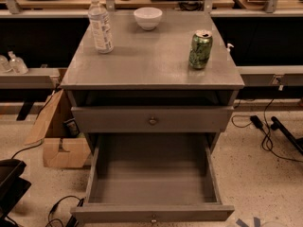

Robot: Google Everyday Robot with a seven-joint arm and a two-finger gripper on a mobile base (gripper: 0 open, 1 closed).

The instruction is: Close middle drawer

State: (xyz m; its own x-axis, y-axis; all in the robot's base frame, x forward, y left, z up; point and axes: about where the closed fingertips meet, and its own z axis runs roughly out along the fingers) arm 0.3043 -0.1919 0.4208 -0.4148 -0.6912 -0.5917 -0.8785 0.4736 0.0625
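Gripper: out of the camera view, so I cannot tell whether it is released, clenched or grasping. Nothing can be placed relative to it, so places below are given between things.

Far left: a black object [10,186] sits in the bottom-left corner on the speckled floor [255,178]. Above it, two small clear bottles [13,63] stand on a grey ledge [28,77]. A cardboard box [59,148] lies on the floor just beside the cabinet's left side, with one flap leaning up. A black cable [59,207] loops on the floor near the open drawer's left front corner.

Centre: a grey cabinet [151,65]. On its top, a water bottle [101,25] stands upright at back left. A white bowl [147,18] sits at back centre, well apart from the bottle. Under the top is a dark open recess. Below that is a closed drawer front [113,119] with a small round knob.

The middle drawer [151,188] is below that closed front and pulled far out toward the camera. The plain grey box interior shows, with both side walls visible. Its front panel lies along the bottom edge of the view, and its knob [153,219] is fully in view.

Right: a green can [200,49] stands upright on the cabinet top near the right edge. Black cables [265,131] with a plug trail across the floor right of the cabinet. Blue tape marks [246,221] sit at bottom right, just past the drawer's right front corner.
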